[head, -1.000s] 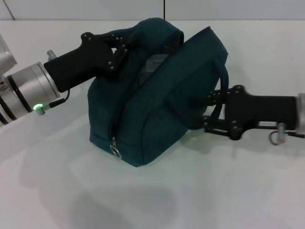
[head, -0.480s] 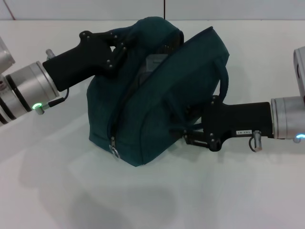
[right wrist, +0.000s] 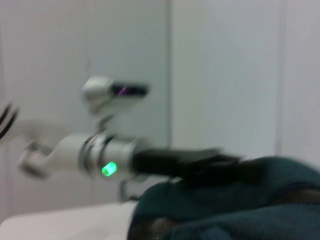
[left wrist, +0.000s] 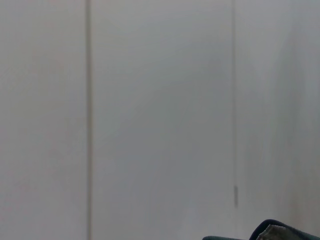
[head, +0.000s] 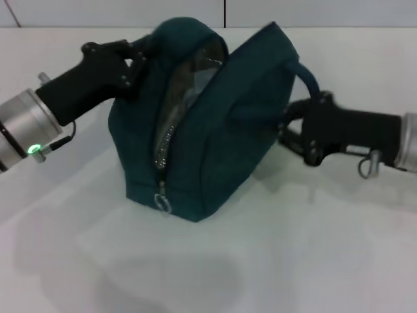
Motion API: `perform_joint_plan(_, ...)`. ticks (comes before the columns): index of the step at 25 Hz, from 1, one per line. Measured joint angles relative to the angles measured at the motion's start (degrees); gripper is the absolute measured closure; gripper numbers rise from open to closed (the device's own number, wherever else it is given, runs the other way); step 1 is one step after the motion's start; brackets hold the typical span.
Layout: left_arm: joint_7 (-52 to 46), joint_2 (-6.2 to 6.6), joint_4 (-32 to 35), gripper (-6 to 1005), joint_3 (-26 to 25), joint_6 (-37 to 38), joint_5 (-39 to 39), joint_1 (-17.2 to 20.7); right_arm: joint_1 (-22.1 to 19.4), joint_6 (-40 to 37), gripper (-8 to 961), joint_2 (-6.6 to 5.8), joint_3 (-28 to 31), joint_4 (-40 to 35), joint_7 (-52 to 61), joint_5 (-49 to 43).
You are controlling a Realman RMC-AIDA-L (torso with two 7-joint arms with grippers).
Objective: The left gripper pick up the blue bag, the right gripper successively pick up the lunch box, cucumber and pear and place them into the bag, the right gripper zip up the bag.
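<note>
Claw-wise, my left claw is clamped on the left side of the blue bag, pulling that side outward, and it has pulled further to my left than a moment ago, so the mouth gapes wider and the pale lining shows. My right claw is still at the loop handle on the bag's right flank; it sits right at the strap, but whether its fingers have closed on the strap I cannot tell. The bag stands on the white counter, tilted, its base resting on the surface, with the zipper undone along the near end and the ring pull hanging low at the front. Something pale shows inside the opening, too unclear to name; no lunch box, cucumber or pear lies outside on the counter. I judge the zipping step not yet under way, with the pull well apart from my right claw.
</note>
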Motion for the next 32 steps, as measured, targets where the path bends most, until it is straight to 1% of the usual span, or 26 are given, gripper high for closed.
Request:
perform_joint_plan(4, 0.3, 0.04, 0.0, 945, 0.2, 0.7, -1.7, 1.6, -1.1, -2.9, 877, -0.32, 3.4, 0.0, -0.2, 1.5)
perform_joint_plan(5, 0.3, 0.03, 0.0, 944, 0.2, 0.9, -1.7, 1.8, -1.1, -3.8, 877, -0.44, 4.2, 0.1, -0.2, 1.5)
perform_joint_plan(7, -0.1, 0.03, 0.0, 944, 0.4, 1.6, -1.3, 2.2, -1.0, -4.7, 877, -0.74, 4.7, 0.4, -0.2, 1.5)
perform_joint_plan(12, -0.5, 0.02, -1.5, 944, 0.7, 3.4, -0.8, 2.6, -0.8, -4.9, 878, -0.88, 4.7, 0.6, -0.2, 1.3)
perform_joint_plan(17, 0.2, 0.03, -2.2, 768, 0.9, 5.2, -0.8, 2.6, -0.7, -4.9, 878, -0.81, 4.8, 0.7, -0.2, 0.7)
perform_joint_plan(23, 0.4, -0.03, -2.5, 634, 0.7, 7.9, -1.9, 3.1, -1.0, -4.9, 878, -0.58, 4.8, 0.4, -0.2, 0.7)
perform_joint_plan(28, -0.1, 0.26, -2.5, 523, 0.2, 11.8, -4.3, 4.4, -1.1, -5.0, 879, -0.5, 4.9, 0.5, -0.2, 1.0)
perform_joint_plan(32, -0.2, 0.52, -2.1, 354, 0.1, 12.4, -4.6, 5.5, -1.1, -5.0, 879, -0.49, 4.9, 0.6, -0.1, 1.0)
